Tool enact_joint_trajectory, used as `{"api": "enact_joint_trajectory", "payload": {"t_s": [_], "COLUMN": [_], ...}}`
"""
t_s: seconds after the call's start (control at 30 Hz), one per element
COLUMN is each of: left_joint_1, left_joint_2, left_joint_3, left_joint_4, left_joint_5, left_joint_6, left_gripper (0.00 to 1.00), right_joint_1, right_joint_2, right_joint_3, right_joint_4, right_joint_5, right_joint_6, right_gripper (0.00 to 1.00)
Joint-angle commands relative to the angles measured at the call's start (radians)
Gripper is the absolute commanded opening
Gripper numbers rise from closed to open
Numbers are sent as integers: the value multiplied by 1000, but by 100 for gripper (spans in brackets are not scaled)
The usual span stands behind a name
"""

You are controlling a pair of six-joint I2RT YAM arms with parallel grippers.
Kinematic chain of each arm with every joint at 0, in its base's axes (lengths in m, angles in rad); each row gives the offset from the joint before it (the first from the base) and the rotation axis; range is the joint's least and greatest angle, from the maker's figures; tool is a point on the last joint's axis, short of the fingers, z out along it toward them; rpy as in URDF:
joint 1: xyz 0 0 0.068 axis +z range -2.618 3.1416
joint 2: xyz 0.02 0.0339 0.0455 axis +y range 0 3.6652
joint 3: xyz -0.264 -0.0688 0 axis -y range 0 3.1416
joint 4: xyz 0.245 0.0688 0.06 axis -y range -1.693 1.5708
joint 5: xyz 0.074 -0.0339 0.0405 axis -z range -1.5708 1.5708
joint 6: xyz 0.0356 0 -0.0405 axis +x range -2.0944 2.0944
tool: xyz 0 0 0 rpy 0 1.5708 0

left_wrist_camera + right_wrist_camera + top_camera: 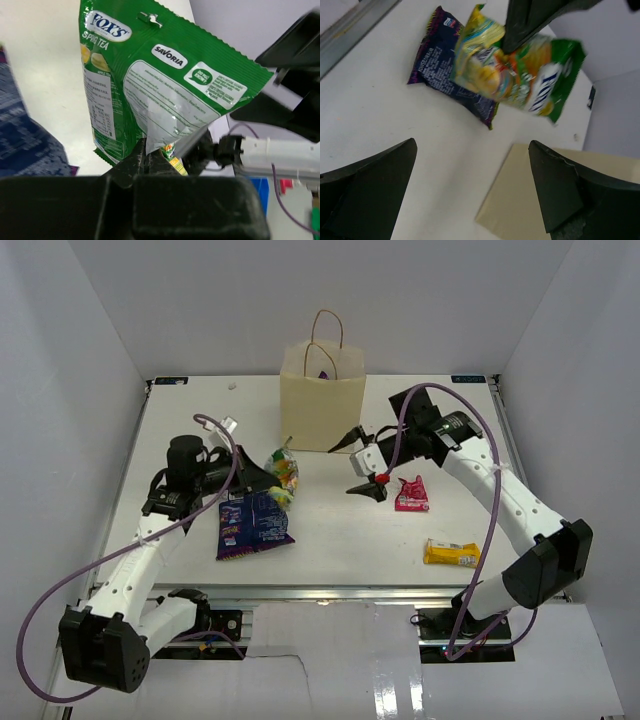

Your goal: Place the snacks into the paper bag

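**Item 1, paper bag**. Tan kraft paper, matte, boxy and upright, with two brown twisted loop handles. You will find it at the far middle of the white table. It is the tallest thing there. In the right wrist view its flat tan side fills the lower right.

**Item 2, green candy bag**. Glossy crinkled film with a zigzag-cut edge and a hang hole. One face is green with white label panels, the other printed with yellow and orange sweets. It sits left of the paper bag and nearer to you, pinched by one edge.

**Item 3, left gripper**. Black fingers, closed tight on the edge of the green candy bag. The left wrist view shows the film creased where the tips meet.

**Item 4, large blue-purple bag**. Shiny, flat and roughly rectangular. It lies on the table just near of the green candy bag, on the left side.

**Item 5, right gripper**. Black wedge-shaped fingers, spread as wide as they go, with nothing between them. You have it just in front of the paper bag's near right corner, apart from it.

**Item 6, small pink packet**. Glossy magenta, lying flat just right of the right gripper.

**Item 7, yellow bar**. Long, shiny wrapper, lying flat at the near right, well apart from the paper bag.
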Motion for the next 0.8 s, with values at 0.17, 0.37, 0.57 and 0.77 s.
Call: {"api": "enact_joint_trajectory", "payload": {"t_s": [0.17, 0.37, 0.57, 0.77], "left_joint_1": [-181, -244, -287, -324], "left_joint_2": [-22, -5, 15, 29], "left_joint_3": [-58, -54, -50, -39], "left_joint_4": [60, 61, 60, 60], "left_joint_5": [39, 6, 0, -15], "left_joint_6": [-29, -40, -37, -31], "left_gripper": [0, 0, 0, 0], "right_joint_1": [163, 223, 256, 292], "right_joint_2": [135, 172, 203, 223], "right_joint_3": [253, 258, 263, 246], "right_joint_4": [-65, -119, -196, -275], "right_joint_5": [194, 297, 332, 342], "right_joint_6": [-295, -361, -398, -423], "right_gripper": [98, 96, 93, 91]}}
